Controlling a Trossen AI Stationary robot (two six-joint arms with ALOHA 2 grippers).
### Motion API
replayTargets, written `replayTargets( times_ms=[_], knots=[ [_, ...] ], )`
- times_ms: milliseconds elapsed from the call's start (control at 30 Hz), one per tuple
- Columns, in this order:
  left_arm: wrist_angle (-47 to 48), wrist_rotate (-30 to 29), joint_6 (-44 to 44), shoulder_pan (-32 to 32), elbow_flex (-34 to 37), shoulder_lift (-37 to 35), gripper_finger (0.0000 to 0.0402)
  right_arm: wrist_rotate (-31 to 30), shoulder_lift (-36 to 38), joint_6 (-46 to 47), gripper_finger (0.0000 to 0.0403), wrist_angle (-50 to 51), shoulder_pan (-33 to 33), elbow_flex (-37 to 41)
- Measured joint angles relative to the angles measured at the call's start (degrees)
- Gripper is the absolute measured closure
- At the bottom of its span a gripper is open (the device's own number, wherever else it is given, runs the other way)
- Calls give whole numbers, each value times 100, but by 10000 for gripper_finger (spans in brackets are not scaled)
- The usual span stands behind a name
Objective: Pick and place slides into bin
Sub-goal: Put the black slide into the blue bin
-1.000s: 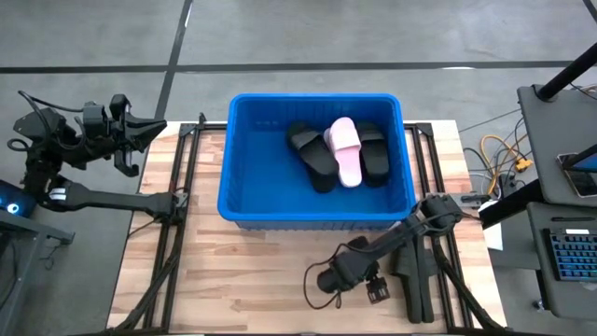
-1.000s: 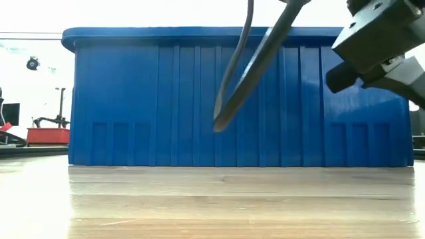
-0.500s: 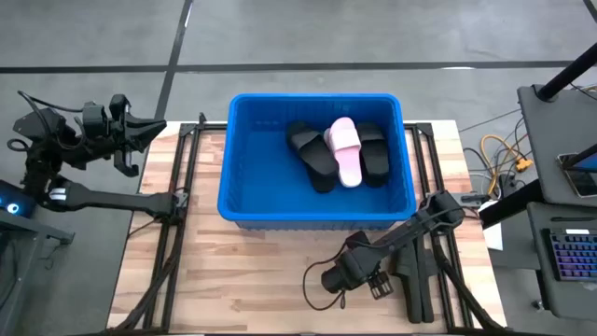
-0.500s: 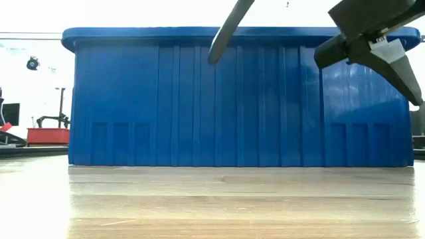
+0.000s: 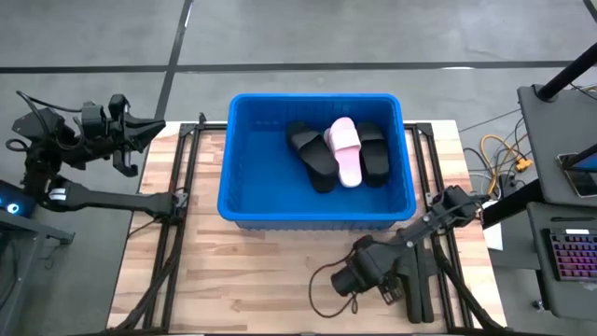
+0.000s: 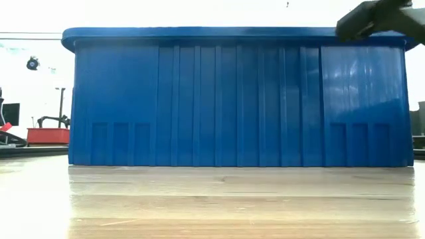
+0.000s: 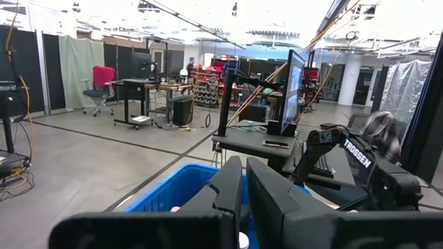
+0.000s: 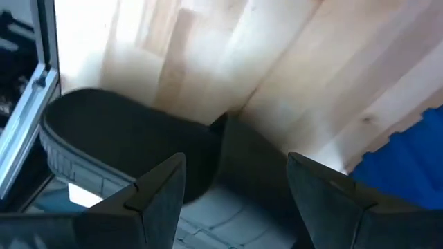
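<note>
The blue bin [image 5: 244,159] stands at the table's far middle; its near wall fills the low view [image 6: 199,99]. Inside it a light pink slide [image 5: 345,149] lies on top of black slides [image 5: 315,155]. My right gripper [image 5: 362,278] is in front of the bin's near right corner, above the table, part open near another black slide [image 5: 326,276], which also shows in the right wrist view [image 8: 124,138]. My left gripper [image 5: 149,129] waits shut beyond the table's far left corner, and it shows shut in the left wrist view [image 7: 243,190]. My right gripper has nothing between its two open fingers; the black slide is beyond them. The fingers come from above, slanting toward the table's left. The slide rests on the wooden table. The dark fingers do not touch the slide.
Bare wood [image 5: 252,271] lies in front of the bin. Black frame rails [image 5: 177,196] run along both sides of the table. Cables [image 5: 499,154] and a desk with a keyboard [image 5: 569,252] stand off the right edge.
My right gripper has gone up and a little toward the table's right and near edges, empty. In the low view the hanging cable has risen out of the picture's top, and only a bit of the gripper remains at the upper right.
</note>
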State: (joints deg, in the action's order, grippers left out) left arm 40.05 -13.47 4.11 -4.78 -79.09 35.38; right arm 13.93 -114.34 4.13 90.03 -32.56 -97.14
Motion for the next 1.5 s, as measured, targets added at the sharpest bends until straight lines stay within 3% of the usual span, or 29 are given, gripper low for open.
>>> replayTargets(
  times_ms=[233,633,1000,1233,1500],
  knots=[
    [0,7,0,-1,0,-1,393,-258,68,-71,161,-1,-367,229],
    [0,7,1,-1,0,-2,393,-352,68,58,161,-8,-406,996],
    [0,33,1,-1,0,-24,393,-579,68,190,168,-74,-406,1199],
    [0,31,-1,-1,0,-31,393,-681,66,141,236,-88,-406,1212],
    [0,25,-1,-1,0,-31,393,-739,63,147,359,-110,-406,1212]
  ],
)
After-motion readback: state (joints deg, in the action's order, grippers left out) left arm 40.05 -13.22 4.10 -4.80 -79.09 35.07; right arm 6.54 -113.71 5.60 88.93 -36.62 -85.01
